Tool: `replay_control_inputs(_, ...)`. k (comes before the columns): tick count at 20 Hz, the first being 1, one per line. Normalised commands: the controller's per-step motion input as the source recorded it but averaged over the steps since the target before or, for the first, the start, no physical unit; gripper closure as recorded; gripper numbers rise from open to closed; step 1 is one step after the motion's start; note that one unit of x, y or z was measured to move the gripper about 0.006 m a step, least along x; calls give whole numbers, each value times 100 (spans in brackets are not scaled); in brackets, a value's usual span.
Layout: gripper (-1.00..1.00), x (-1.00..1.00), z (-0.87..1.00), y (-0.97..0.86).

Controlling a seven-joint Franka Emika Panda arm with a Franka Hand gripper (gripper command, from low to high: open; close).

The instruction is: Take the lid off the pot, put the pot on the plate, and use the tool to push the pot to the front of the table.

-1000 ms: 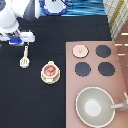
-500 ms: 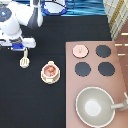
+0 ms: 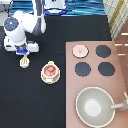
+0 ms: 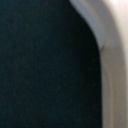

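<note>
Gripper (image 3: 22, 52) hovers at the exterior view's left over the cream-white slotted spatula (image 3: 24, 61); grip state unclear. Small pink-tan pot (image 3: 49, 71) sits on the cream round plate (image 3: 49, 80); pinkish-tan lid (image 3: 79, 50) rests on the brownish-pink stove (image 3: 117, 75).

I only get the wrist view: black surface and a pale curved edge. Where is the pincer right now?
Observer: The pincer hangs over the table at the exterior view's left, right by the tool.
Operator: Is the lid off?
Observer: Yes, the lid lies on the stove, apart from the pot.
Operator: And the pot?
Observer: It sits on the plate, toward the exterior view's right of the tool.
</note>
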Motion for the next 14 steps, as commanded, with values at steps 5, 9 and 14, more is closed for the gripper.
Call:
replay_control_inputs(5, 100, -22, -9, -32)
replay_control_inputs(9, 100, -16, -6, -38)
replay_control_inputs(14, 100, -1, 0, -34)
